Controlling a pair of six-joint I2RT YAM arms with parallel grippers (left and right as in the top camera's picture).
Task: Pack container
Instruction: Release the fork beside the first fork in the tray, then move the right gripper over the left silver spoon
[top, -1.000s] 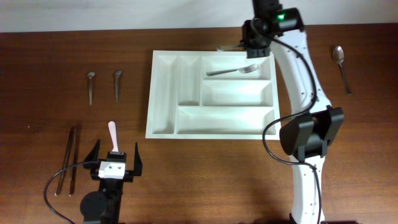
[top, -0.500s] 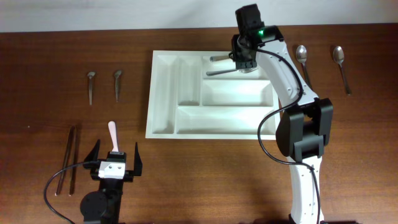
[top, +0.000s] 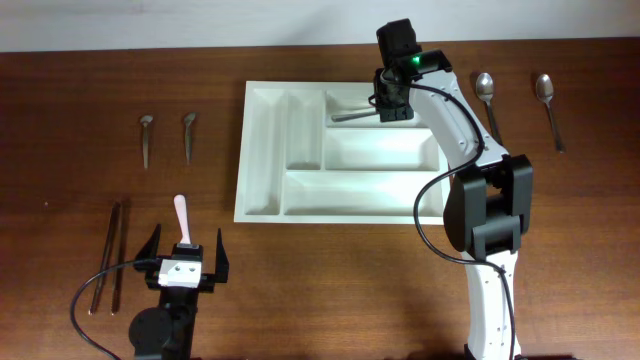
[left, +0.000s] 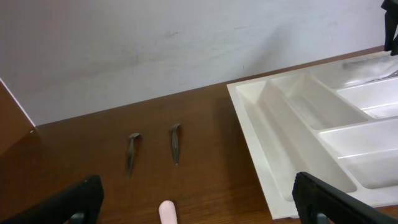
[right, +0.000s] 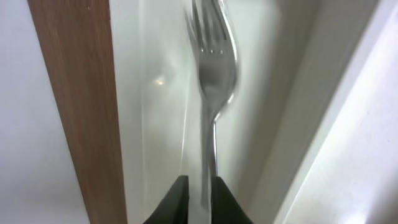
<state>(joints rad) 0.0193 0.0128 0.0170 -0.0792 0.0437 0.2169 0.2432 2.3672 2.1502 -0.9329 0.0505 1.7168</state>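
The container, a large white cutlery tray (top: 262, 150), lies at the table's middle and also shows in the left wrist view (left: 292, 118). One fork (top: 350, 115) lies in its top right long compartment. My right gripper (top: 392, 100) hangs low over that same compartment, opening to let go of a second fork (right: 214, 74) by the handle, tines pointing away over the white tray floor (right: 280, 93). My left gripper (top: 185, 262) is open and empty near the front left, just in front of a pink-handled utensil (top: 180, 213), whose tip shows between the open fingers (left: 198, 186).
Two small spoons (top: 146, 138) (top: 188, 135) lie left of the tray, also in the left wrist view (left: 132, 149) (left: 176, 142). A pair of chopsticks (top: 112, 255) lies at the front left. Two spoons (top: 485, 90) (top: 547, 95) lie right of the tray.
My right gripper has carried the fork from beyond the tray's far edge down into the top right compartment. The arm's move has uncovered a spoon at the right. The left arm has not moved.
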